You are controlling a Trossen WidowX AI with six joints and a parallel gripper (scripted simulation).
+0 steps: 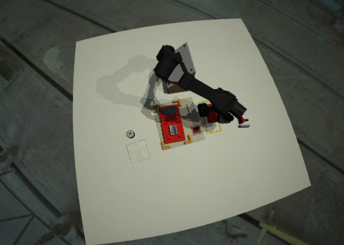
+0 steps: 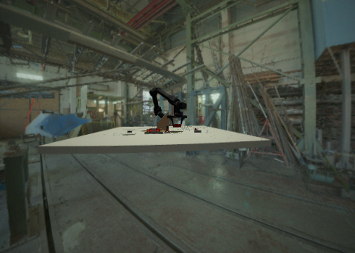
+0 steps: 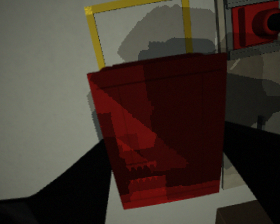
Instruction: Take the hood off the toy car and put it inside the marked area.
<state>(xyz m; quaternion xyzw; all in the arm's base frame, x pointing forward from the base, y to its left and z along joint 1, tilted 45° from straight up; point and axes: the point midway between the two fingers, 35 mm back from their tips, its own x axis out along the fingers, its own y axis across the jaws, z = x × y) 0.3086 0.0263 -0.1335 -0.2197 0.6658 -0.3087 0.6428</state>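
Observation:
The red toy car [image 1: 172, 124] [image 2: 153, 130] lies on a beige base plate [image 1: 199, 137] with orange corner marks. My gripper [image 1: 211, 116] [image 2: 177, 123] [image 3: 162, 135] is shut on the dark red hood [image 1: 213, 112] [image 3: 161, 135] to the right of the car. It holds the hood over the yellow-outlined marked area [image 1: 213, 132] [image 3: 96, 40]. In the wrist view the hood covers the near part of the outline, and its shadow falls inside the far part. I cannot tell whether the hood touches the table.
A small red part with a black knob [image 1: 196, 129] [image 3: 251, 25] sits on the base plate beside the marked area. A dashed white square [image 1: 137, 151] and a small round piece [image 1: 130, 132] lie left of the car. The arm's base [image 1: 184, 58] stands behind.

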